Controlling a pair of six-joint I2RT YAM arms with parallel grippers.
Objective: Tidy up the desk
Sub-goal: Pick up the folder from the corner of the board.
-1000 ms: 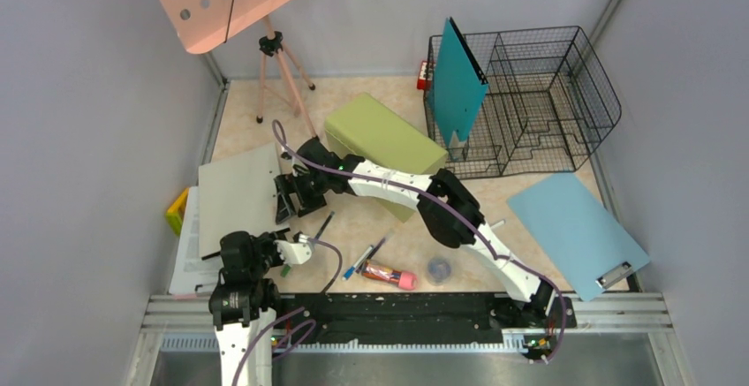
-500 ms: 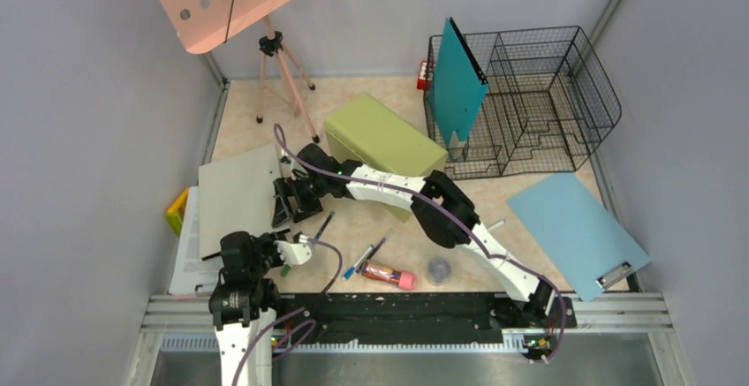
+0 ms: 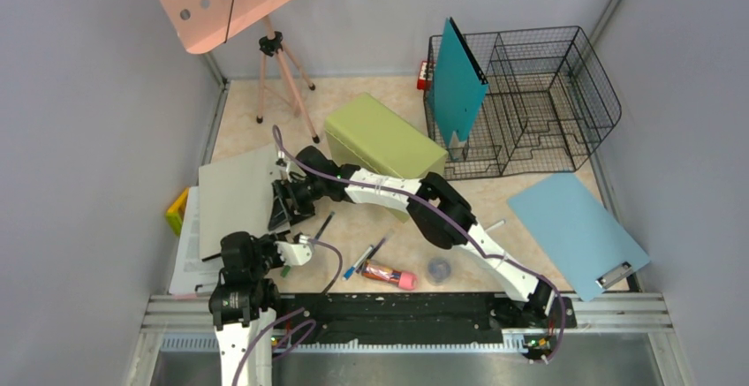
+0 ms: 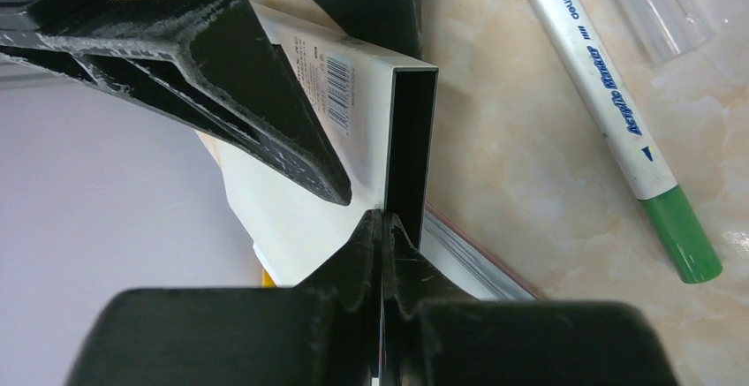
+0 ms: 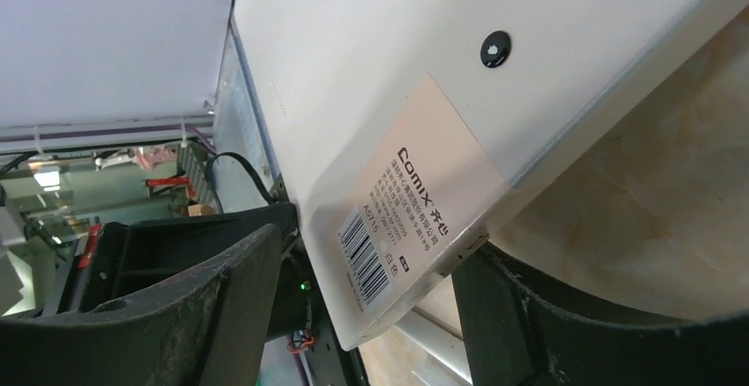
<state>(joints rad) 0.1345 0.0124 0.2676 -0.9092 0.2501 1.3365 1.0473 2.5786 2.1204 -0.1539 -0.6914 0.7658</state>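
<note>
Marbling in beige covers the table (image 3: 238,130), which lies flat under both arms; its long axis looks to us to run left to right, parallel with the black rail (image 3: 397,311) at the near edge; grey walls (image 3: 97,139) close the other sides. On it we see an olive box (image 3: 382,139), a wire basket (image 3: 530,103) at the far right, a blue clipboard (image 3: 576,231) and a white folder (image 3: 237,193) at the left. The right gripper (image 5: 371,253) is spread, its fingers either side of the folder's labelled corner; the left gripper (image 4: 382,218) is pressed together near the rail, with a green marker (image 4: 618,112) beside it.
</note>
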